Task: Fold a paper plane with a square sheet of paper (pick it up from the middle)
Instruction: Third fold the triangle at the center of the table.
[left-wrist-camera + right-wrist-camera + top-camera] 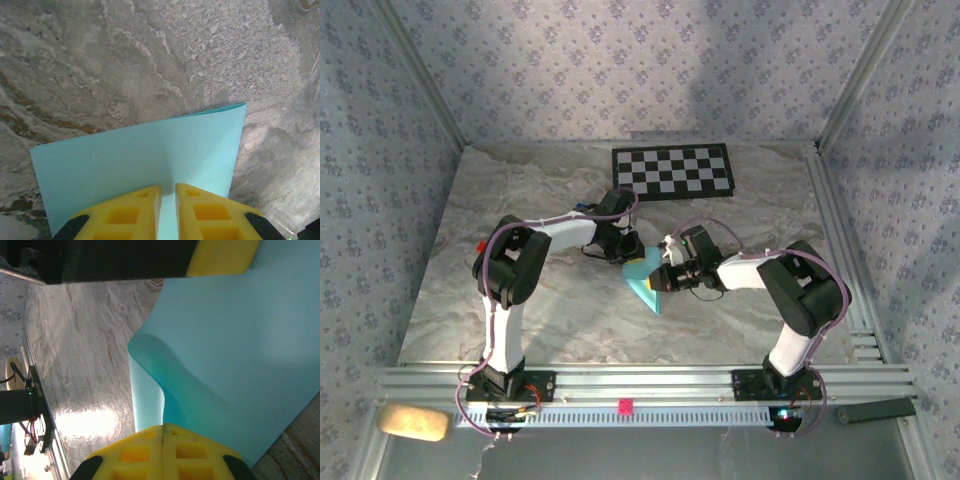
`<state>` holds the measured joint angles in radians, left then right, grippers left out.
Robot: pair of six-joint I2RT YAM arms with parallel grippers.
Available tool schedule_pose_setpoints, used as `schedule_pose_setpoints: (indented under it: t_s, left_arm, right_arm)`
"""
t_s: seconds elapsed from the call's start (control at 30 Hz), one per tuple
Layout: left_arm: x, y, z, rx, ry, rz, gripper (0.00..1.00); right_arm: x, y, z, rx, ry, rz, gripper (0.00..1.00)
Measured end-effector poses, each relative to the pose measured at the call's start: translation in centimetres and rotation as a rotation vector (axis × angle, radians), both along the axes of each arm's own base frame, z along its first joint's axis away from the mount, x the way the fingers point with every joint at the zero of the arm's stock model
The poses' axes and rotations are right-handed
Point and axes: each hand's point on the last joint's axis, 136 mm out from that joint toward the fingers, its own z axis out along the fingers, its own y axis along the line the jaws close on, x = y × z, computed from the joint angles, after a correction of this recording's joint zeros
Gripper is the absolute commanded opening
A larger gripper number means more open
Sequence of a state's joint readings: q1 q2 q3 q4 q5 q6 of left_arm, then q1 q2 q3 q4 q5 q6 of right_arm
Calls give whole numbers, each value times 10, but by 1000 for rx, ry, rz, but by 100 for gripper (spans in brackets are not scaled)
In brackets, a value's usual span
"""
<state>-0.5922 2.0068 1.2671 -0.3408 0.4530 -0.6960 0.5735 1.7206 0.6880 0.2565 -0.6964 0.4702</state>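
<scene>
Square sheet of paper (145, 160), thin, smooth cyan, curves between both claws.

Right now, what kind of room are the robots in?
Probably a robot test booth, not a home: a marble-look table boxed in by wallpapered panels on a metal frame, with a checkerboard likely for camera calibration.

Both arms: white link tubes, black joint housings, lilac cables looped along each. Bases bolted to the aluminium rail (640, 385) at the bench's near edge. Left pincer (167, 210) and right pincer (163, 452): yellow moulded fingers with recessed pockets, black mounts.
</scene>
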Motion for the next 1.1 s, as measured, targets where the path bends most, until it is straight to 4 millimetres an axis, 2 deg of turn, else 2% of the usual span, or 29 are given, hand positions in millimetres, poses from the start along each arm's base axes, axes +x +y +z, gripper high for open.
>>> schedule_pose_setpoints:
  t_s: [1.1]
  left_arm:
    - [-1,-1,0,2,-4,-3,16]
  right_arm:
    - [5,-3,-8,-58,-10,10,4]
